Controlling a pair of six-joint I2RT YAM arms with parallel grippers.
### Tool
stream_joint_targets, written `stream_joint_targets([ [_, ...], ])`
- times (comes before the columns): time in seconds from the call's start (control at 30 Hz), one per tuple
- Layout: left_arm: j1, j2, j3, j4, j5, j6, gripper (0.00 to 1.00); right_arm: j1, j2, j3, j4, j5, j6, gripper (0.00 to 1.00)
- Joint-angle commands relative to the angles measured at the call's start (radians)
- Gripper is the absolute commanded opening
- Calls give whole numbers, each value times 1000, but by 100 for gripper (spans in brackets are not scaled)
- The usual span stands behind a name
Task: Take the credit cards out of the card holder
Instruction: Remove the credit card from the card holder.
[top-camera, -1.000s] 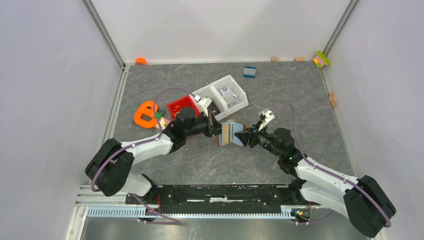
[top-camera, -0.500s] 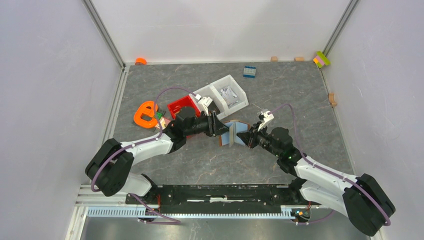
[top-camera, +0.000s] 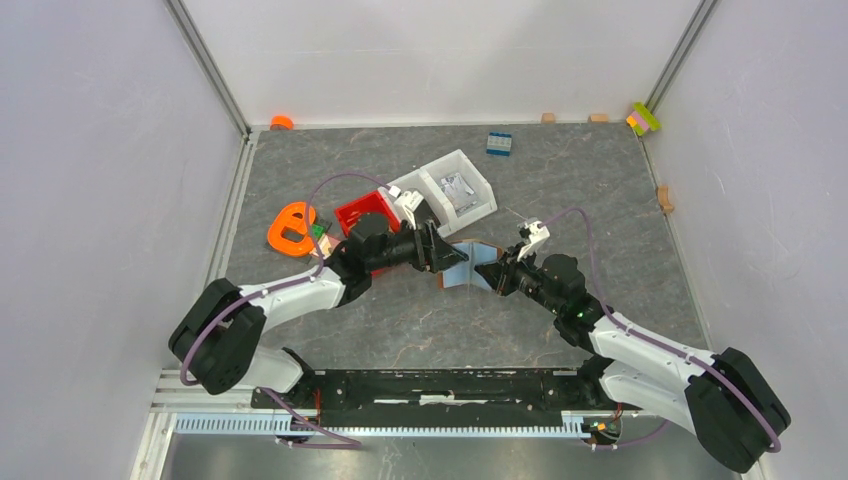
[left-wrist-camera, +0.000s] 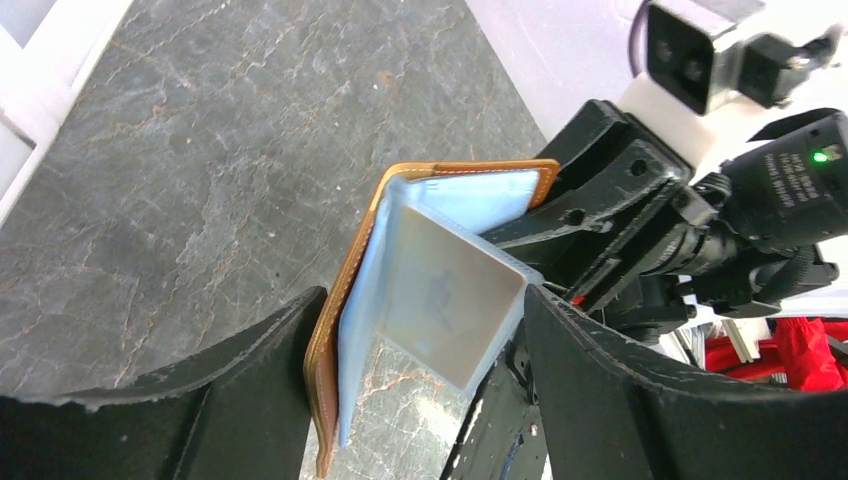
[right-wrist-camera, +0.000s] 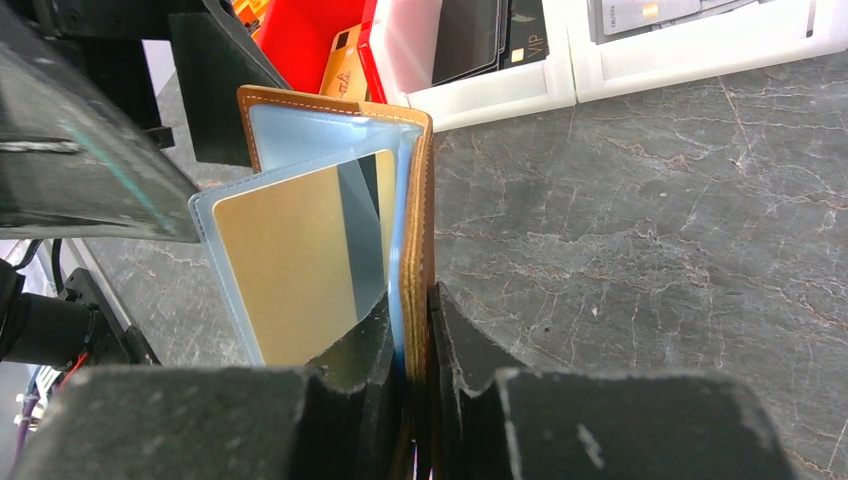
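Note:
The card holder (top-camera: 462, 262), brown leather with pale blue clear sleeves, hangs above the table between both arms. My right gripper (right-wrist-camera: 410, 330) is shut on its brown cover (right-wrist-camera: 424, 200) and one blue leaf. One sleeve fans out to the left with an orange-tan credit card (right-wrist-camera: 295, 265) inside. My left gripper (left-wrist-camera: 425, 310) is open and straddles the holder. The brown cover (left-wrist-camera: 345, 290) lies beside its left finger and a silvery-blue sleeve (left-wrist-camera: 445, 295) stands out between the fingers. In the top view the left gripper (top-camera: 445, 258) and the right gripper (top-camera: 487, 272) face each other.
Behind the left arm stand a red bin (top-camera: 366, 210) and a white two-part bin (top-camera: 445, 190) with dark cards and small parts. An orange ring-shaped piece (top-camera: 292, 230) lies at the left. A blue brick (top-camera: 499, 143) and small blocks sit by the back wall.
My left gripper has opened and let go of the holder's flap. The holder, spread wide before, is still spread open. My right gripper has tightened on the cover.

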Motion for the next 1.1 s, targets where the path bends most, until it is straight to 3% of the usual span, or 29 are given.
stream_joint_targets([
  [0.0,1,-54,-19,123,31,-28,80,-14,2,26,53,-18,22,4],
  [0.23,0,-44,-19,138,54,-29,83,-32,4,16,73,-47,39,3],
  [0.4,0,-26,0,118,64,-24,51,-45,7,9,93,-74,53,3],
  [0.67,1,-29,14,59,20,-8,23,-72,-16,1,98,-103,63,4],
  [0.97,1,-41,25,-26,-46,17,6,-78,-31,2,82,-89,52,9],
  [1.07,1,-41,26,-29,-48,18,2,-78,-44,10,52,-67,33,25],
])
